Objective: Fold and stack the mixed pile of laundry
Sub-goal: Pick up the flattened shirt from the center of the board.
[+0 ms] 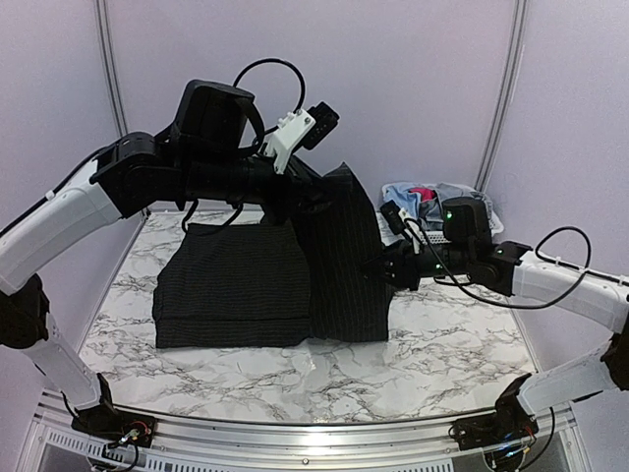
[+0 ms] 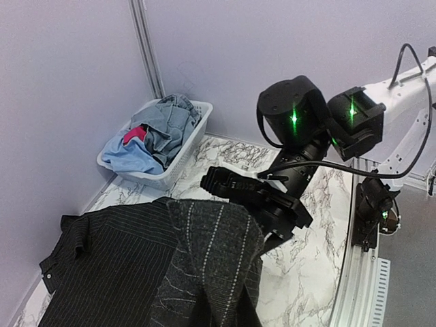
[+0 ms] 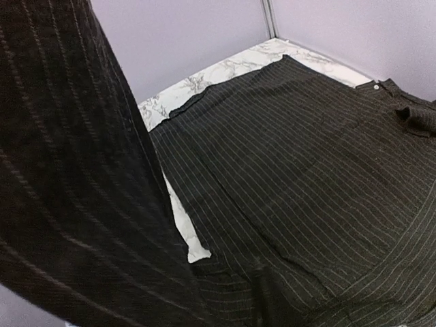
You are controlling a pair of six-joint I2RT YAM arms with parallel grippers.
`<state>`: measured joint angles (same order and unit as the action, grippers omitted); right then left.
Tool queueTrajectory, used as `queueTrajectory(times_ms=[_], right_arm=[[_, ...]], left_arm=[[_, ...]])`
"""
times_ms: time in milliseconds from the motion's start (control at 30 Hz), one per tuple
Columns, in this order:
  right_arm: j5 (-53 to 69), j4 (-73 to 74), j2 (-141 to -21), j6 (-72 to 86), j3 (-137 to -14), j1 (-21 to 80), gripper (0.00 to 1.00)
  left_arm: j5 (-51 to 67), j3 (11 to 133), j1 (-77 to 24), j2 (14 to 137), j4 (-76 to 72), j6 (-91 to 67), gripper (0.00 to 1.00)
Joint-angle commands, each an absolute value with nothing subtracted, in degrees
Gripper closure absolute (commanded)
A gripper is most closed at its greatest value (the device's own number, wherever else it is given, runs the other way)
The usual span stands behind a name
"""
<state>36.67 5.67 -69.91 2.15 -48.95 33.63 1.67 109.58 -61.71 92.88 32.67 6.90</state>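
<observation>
Folding the shirt (image 1: 236,285) well called for both arms to sweep its raised right flap leftward together, with the edge taut so it would land square on the half lying flat on the table (image 1: 442,344). Left claw (image 1: 298,197) seemed clamped on that flap, fingers buried in cloth, while right claw was still closing. Other garments (image 1: 425,197) sat in the basket (image 1: 491,224) at the far right corner.
</observation>
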Motion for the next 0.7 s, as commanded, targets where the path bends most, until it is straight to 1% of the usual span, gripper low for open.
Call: queueTrajectory(times_ms=[0, 67, 100, 167, 267, 300, 333, 400, 500, 600, 667], right_arm=[[35.7, 5.5, -71.3, 0.2, -53.8, 34.2, 1.00], [34.3, 6.4, -70.1, 0.5, -54.0, 34.2, 1.00], [33.5, 6.8, -68.8, 0.5, -54.0, 34.1, 1.00], [32.6, 8.0, -66.6, 0.7, -54.2, 33.7, 1.00], [32.6, 10.2, -63.2, 1.1, -53.9, 33.4, 1.00], [32.4, 11.2, -62.0, 1.0, -53.6, 33.5, 1.00], [32.2, 12.8, -60.7, 0.9, -53.1, 33.5, 1.00], [32.1, 15.0, -58.4, 1.2, -51.8, 33.6, 1.00], [32.9, 15.0, -54.8, 4.7, -47.6, 33.8, 1.00], [33.3, 13.9, -51.6, 7.7, -42.8, 34.3, 1.00], [33.5, 13.8, -50.4, 8.7, -41.0, 34.3, 1.00]], left_arm=[[4.1, 106.7, -63.8, 88.8, 33.0, 9.1, 1.00], [1.4, 103.0, -67.0, 86.6, 33.5, 11.9, 1.00], [-2.7, 100.7, -69.0, 85.4, 34.1, 13.5, 1.00], [-7.2, 95.8, -72.8, 84.2, 36.1, 15.0, 0.92], [-11.1, 89.8, -75.2, 83.4, 39.3, 11.3, 0.73], [-12.1, 87.9, -74.9, 82.1, 39.3, 8.0, 0.64], [-12.5, 85.6, -74.1, 80.1, 38.3, 4.8, 0.51], [-15.3, 76.7, -71.4, 73.4, 32.0, -5.1, 0.32], [-22.6, 63.0, -64.8, 60.4, 25.3, -21.1, 0.23], [-29.6, 52.2, -58.0, 48.2, 27.7, -39.8, 0.21], [-30.3, 45.7, -54.9, 42.1, 30.8, -51.0, 0.21]])
